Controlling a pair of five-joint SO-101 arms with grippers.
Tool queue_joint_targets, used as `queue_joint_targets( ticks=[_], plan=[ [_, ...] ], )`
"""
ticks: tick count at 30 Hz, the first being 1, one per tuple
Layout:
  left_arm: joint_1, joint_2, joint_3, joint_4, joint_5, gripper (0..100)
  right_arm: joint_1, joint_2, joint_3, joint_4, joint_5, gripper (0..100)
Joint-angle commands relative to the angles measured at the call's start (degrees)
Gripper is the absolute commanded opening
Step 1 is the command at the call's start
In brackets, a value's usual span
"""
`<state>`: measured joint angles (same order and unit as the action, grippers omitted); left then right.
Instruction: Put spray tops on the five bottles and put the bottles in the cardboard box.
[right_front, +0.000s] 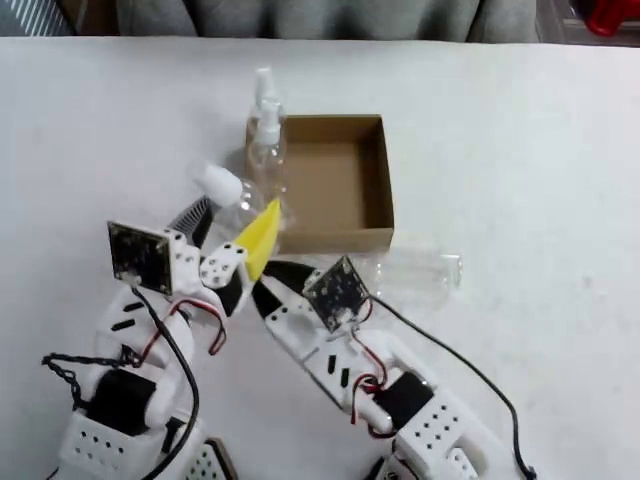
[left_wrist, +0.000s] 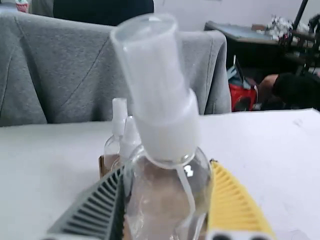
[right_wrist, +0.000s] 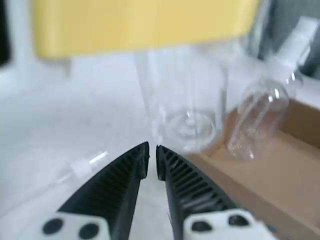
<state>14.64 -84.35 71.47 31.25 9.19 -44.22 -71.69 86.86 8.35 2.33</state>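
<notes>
Left grip: the left gripper (left_wrist: 167, 172) has its grey and yellow fingers clamped on the held bottle (left_wrist: 160, 200). Its spray top (left_wrist: 155, 90) is on and leaning, and the bottle is just beside the cardboard box (right_front: 385, 180), on its left.
Right grip: the right gripper (right_wrist: 152, 155) has its black fingers together with only a hairline slit, and nothing is in them. It sits low by the held bottle's base.
Slip risk: the bottle is clear, smooth and round, so I'd say it could twist out if the squeeze eases.
Topple risk: two capped bottles (right_front: 266, 140) stand at the box's left side, and a swing-in there could knock them over.
Clash risk: the two grippers sit close, so crossing paths could mean a bump.
Sweep risk: a loose spray top (right_wrist: 85, 165) lies near the right fingers and a lying bottle (right_front: 420, 270) rests by the box's front corner. Either could get shoved.
Open room: the box's right half is bare, and the table (right_front: 520, 150) is wide open to the right.
</notes>
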Motion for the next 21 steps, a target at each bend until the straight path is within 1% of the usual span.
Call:
queue_joint_targets(
  ticks=[1, 4, 7, 9, 11, 14, 16, 21],
  plan=[
    [-2.59, -0.75, 0.97, -5.54, -0.44, 2, 3.12, -6.81, -0.62, 11.82, 0.97, 1.5],
    [-3.65, -0.75, 2.11, -7.47, -0.44, 2, 7.52, -13.32, -0.26, 22.02, 0.97, 1.5],
    [-3.56, -0.66, 2.11, -7.56, -0.44, 2, 12.09, -19.38, -0.18, 34.15, 0.97, 1.5],
    [-3.56, -0.66, 1.93, -7.82, -0.44, 2, 15.43, -23.16, 0.26, 39.25, 0.97, 1.5],
    [-3.56, -0.66, 1.93, -9.14, -0.44, 2, 19.30, -26.42, 0.88, 40.66, 1.41, 1.5],
    [-3.56, -0.57, 1.14, -10.11, -0.44, 2, 24.40, -30.46, 2.37, 42.33, 6.15, 1.5],
    [-3.65, 0.40, -0.44, -9.85, -0.44, 2, 26.86, -31.69, 3.87, 42.15, 6.86, 1.5],
    [-4.70, 9.98, -7.03, -9.76, -0.44, 2, 32.48, -31.34, 7.30, 42.15, 7.56, 1.6]
  ],
)
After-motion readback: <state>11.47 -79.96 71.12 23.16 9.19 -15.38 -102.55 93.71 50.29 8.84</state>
